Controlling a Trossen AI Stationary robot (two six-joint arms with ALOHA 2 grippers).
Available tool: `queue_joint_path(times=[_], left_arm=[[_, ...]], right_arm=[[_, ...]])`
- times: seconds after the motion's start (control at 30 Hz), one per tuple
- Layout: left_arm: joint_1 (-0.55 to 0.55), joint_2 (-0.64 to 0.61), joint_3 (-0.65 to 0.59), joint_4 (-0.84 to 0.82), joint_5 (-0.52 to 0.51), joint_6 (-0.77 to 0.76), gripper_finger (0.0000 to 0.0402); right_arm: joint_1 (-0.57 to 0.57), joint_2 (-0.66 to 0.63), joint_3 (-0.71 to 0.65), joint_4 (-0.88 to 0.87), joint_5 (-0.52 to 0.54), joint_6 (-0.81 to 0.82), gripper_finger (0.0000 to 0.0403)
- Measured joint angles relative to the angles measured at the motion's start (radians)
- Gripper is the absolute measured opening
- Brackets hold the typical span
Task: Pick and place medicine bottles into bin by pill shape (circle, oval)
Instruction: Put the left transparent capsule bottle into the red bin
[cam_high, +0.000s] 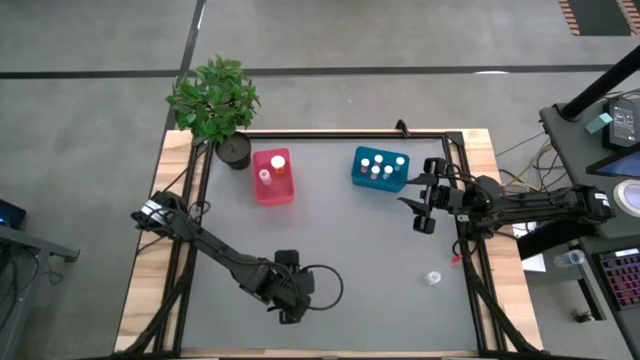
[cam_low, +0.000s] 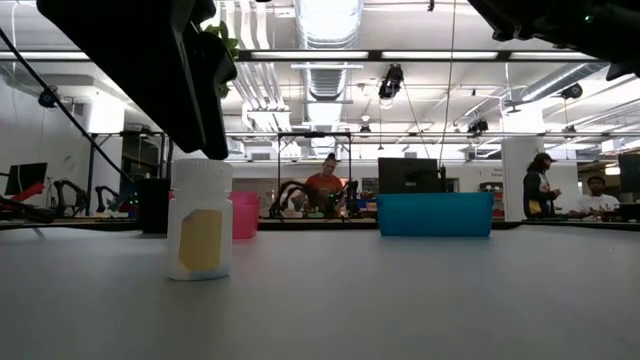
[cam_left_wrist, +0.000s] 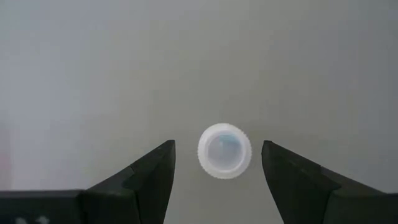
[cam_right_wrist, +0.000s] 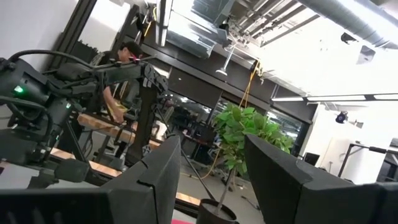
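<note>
While high view hides its target, left gripper (cam_high: 290, 312) hangs low at near table edge; pink bin (cam_high: 273, 177) has 2 bottles, teal bin (cam_high: 380, 168) approx 5. One bottle (cam_high: 433, 278) lies loose by right edge. Right gripper (cam_high: 424, 204) parked beside teal bin, fingers apart, empty.

Low view: bottle (cam_low: 200, 220) upright under left arm.

Left wrist: jaws open, straddling cap (cam_left_wrist: 224, 150) w/o contact. Risk: off-centre descent could tip it.

In the high view the bottle under the left gripper (cam_high: 290, 300) was hidden by the arm. The bottles in the teal bin (cam_high: 379, 169) and the pink bin (cam_high: 273, 177) were too small for pill shapes to be told. In the low view the bins' contents were hidden behind their walls.
</note>
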Motion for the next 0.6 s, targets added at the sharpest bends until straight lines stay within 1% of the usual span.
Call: queue_joint_path(times=[0.2,0.4,0.6], left_arm=[[0.0,0.0,-0.014,0.007,-0.001,0.007,0.0219],[0.001,0.0,-0.073,0.138,-0.002,0.026,0.0219],[0.001,0.0,-0.084,0.148,-0.003,0.029,0.0218]], right_arm=[[0.0,0.0,0.0,0.0,0.0,0.001,0.0166],[0.0,0.0,0.001,0.0,0.0,-0.001,0.0166],[0.0,0.0,0.001,0.0,0.0,-0.001,0.0166]])
